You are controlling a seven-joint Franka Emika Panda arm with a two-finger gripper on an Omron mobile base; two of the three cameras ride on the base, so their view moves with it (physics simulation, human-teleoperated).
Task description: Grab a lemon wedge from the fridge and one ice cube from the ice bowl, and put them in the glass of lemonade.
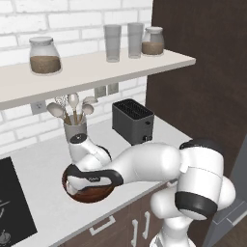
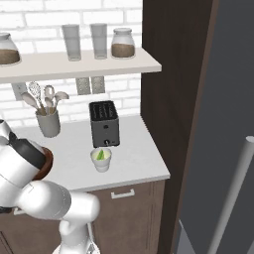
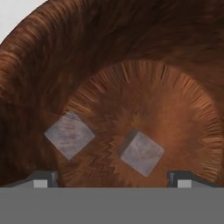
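Ice bowl (image 3: 131, 52), round grained wood, two grey cubes (image 3: 142, 153) inside, end effector (image 3: 111, 179) wide open, empty.

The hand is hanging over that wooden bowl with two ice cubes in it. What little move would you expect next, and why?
Probably a short drop straight down onto the nearer ice cube, then a close. The gripper is open above the ice bowl, and that cube lies roughly between its fingertips; the other ice cube sits off to one side. The glass of lemonade already holds a lemon wedge.
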